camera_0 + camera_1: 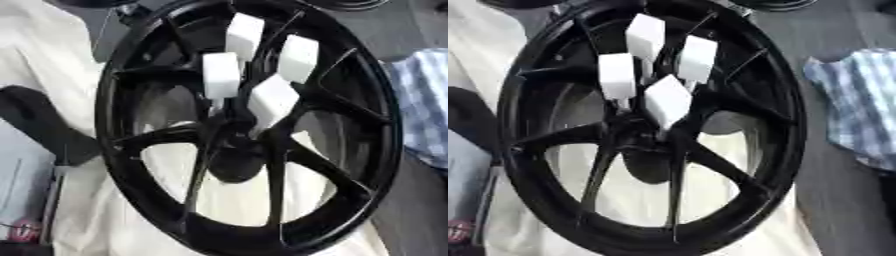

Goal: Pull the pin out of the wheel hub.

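Observation:
A black spoked wheel (114,100) lies on a cream cloth and fills most of both views. Its hub (234,131) sits near the middle. Several white block-headed pins stand up out of the hub area in a cluster: one at the top (244,31), one at the left (220,75), one at the right (298,57), and one nearest the hub (274,98). Their thin shafts run down toward the hub and are mostly hidden by the blocks. Neither of my hands shows in either view.
A blue-and-white checked cloth (859,110) lies on the grey surface to the right of the wheel. A dark shape (44,125) that I cannot make out lies at the left by the rim. A small red thing (22,232) sits at the lower left.

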